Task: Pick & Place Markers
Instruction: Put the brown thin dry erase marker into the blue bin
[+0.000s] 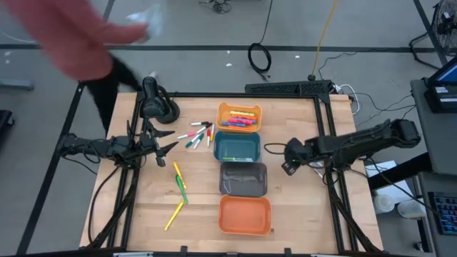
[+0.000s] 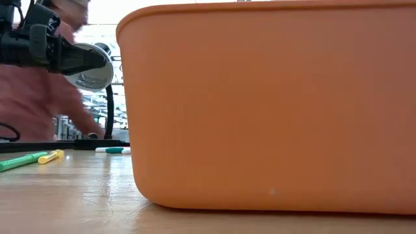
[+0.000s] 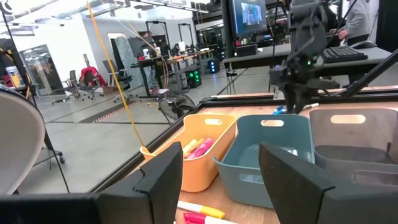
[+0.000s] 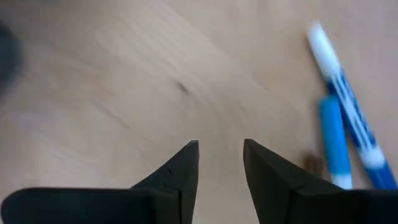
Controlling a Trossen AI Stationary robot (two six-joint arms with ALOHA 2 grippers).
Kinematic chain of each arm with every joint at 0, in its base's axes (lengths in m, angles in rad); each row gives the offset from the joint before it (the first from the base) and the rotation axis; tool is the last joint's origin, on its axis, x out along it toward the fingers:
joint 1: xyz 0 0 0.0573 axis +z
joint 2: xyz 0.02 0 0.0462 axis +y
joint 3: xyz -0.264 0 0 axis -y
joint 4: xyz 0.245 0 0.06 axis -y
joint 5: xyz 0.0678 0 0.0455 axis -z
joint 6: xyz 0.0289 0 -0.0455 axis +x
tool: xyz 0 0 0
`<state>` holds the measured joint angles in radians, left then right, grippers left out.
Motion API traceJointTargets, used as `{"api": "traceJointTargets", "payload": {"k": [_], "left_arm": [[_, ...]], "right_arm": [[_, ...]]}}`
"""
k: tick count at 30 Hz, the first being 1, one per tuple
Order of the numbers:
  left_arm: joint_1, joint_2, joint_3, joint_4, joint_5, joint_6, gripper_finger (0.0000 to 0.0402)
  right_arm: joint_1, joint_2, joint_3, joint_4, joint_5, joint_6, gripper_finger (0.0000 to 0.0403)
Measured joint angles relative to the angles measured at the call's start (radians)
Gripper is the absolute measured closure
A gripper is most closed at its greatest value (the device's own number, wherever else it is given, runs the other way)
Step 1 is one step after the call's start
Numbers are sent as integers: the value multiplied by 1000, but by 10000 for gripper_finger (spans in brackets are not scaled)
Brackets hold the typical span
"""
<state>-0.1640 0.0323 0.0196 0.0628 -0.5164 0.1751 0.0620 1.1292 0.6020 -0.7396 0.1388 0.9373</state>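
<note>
The right gripper [image 4: 221, 158], right of centre, hangs narrowly parted and empty near two blue markers [image 4: 341, 134]; the left gripper [image 3: 217, 174] gapes wide.

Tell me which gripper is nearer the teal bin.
Right. The right gripper hangs just off the teal bin's right side; the left gripper sits farther off on its left, beyond the loose markers.

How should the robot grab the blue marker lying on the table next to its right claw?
Best is probably from straight above, pinching the blue marker across the middle of its barrel. It lies flat on the wooden table, long and thin, so the fingers fit on either side of its narrow width. A white-capped marker lies right beside it, so the right gripper, jaws slightly apart and empty, should line up carefully.
</note>
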Motion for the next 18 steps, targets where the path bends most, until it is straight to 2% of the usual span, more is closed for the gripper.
{"api": "traceJointTargets", "payload": {"k": [7, 18], "left_arm": [[0, 0, 0, 0, 0, 0, 188], [0, 0, 0, 0, 0, 0, 188]], "right_arm": [[-1, -27, -64, -120, -12, 140, 303], [-1, -29, -63, -178, -13, 151, 308]]}}
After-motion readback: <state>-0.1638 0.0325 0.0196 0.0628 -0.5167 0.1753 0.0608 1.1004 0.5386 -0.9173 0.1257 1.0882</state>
